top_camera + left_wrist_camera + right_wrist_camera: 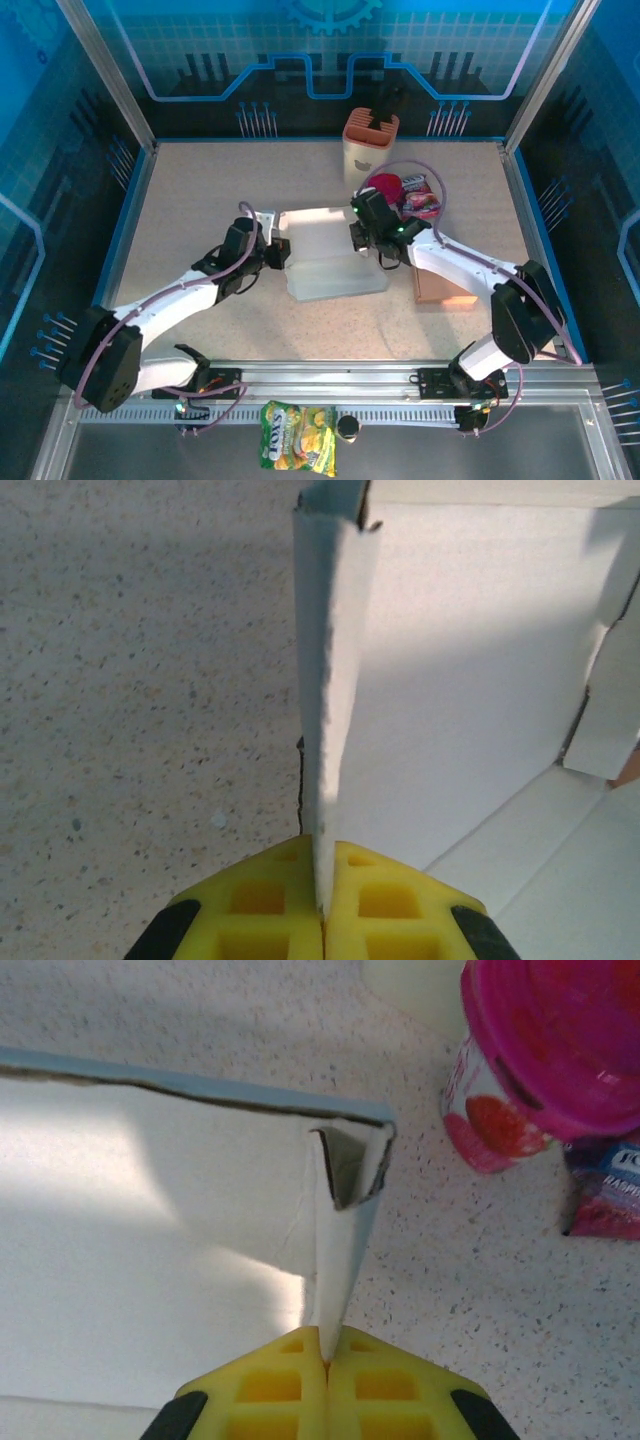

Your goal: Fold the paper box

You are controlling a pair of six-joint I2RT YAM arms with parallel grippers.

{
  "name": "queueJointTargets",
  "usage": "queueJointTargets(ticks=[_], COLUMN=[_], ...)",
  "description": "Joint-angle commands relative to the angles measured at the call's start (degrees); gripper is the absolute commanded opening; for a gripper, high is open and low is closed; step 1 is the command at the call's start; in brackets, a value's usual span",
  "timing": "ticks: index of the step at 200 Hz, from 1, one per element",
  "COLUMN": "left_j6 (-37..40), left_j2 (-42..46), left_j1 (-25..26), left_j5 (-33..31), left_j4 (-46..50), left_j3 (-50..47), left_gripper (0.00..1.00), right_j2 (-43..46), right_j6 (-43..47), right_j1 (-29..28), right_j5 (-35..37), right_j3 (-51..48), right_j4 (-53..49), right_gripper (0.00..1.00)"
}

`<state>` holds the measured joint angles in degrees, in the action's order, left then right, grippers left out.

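Paper box [325,255]: white, partly folded, in the middle of the tabletop [200,200], pinched on its left and right sides by the two arms.
Left tool [322,880]: closed; its yellow pads [270,900] are pressed together on the thin edge of an upright side wall of the box.
Left wall, wrist view: stands vertical and runs straight away from the pads; white inner panels lie to its right, bare speckled tabletop to its left.
Right tool [325,1355]: closed; the pads clamp the box's right wall just below a folded corner tab.
Right corner, wrist view: the tab curls inward and shows a grey-brown inner face; the far wall's top edge runs off to the left from it.
Box shape, top view: far wall raised, side walls held up, a flat panel lying toward the near edge.
Pink-lidded cup [560,1050]: just beside the box's right corner, not touching it; strawberry print on its side.
Snack packet [610,1190]: dark red and blue, lying against the cup's right side.
Orange-lidded container [369,140]: upright, beyond the cup near the back wall.
Brown flat board [445,290]: under the right arm, to the right of the box.
Yellow snack bag [298,450]: at the near edge, outside the rail, well apart from the box.
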<state>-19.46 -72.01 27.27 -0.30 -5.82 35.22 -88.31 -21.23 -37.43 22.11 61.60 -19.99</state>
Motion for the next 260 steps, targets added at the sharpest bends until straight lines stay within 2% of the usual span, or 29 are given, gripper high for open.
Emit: queueJointTargets(ticks=[1, 51, 91, 115, 168, 201, 226, 248, 260], left_j6=[0.4, -2.9, -5.0, -5.8, -5.4, -5.0, -4.6, -4.4, -4.5], left_j2=[-3.6, -11.1, -14.0, -13.2, -12.3, -12.5, -12.5, -12.5, -12.5], left_j1=[2.4, 8.3, 12.9, 13.8, 14.6, 14.8, 15.2, 15.5, 15.7], left_j5=[-4.8, -20.4, -30.5, -32.7, -34.3, -34.1, -34.6, -35.0, -35.2], left_j4=[-2.2, -3.2, 1.1, 0.9, 1.3, 1.3, 1.6, 2.5, 3.2], left_j3=[1.1, 0.4, 2.7, 2.1, 2.0, 2.4, 2.8, 3.6, 4.2], left_gripper=[0.00, 0.00, 0.00, 0.00, 0.00, 0.00, 0.00, 0.00, 0.00], right_j2=[-2.3, -5.1, -7.0, -7.0, -8.0, -8.0, -8.4, -10.2, -12.2], right_j6=[-2.8, -7.4, -8.9, -8.7, -8.8, -8.7, -9.0, -10.5, -12.9], right_j1=[-0.5, -2.9, -3.1, -2.6, -1.2, -0.7, -1.0, -1.9, -2.8], right_j5=[-0.8, 4.4, 4.2, 2.1, -0.2, -0.4, 1.3, 5.7, 9.8], right_j3=[-2.1, -5.2, -6.2, -6.4, -7.2, -7.1, -6.1, -3.2, -0.1], right_j4=[3.7, 5.0, 5.4, 5.8, 6.9, 7.2, 5.9, 1.3, -4.1], right_gripper=[0.00, 0.00, 0.01, 0.13, 0.21, 0.15, 0.06, 0.00, 0.00])
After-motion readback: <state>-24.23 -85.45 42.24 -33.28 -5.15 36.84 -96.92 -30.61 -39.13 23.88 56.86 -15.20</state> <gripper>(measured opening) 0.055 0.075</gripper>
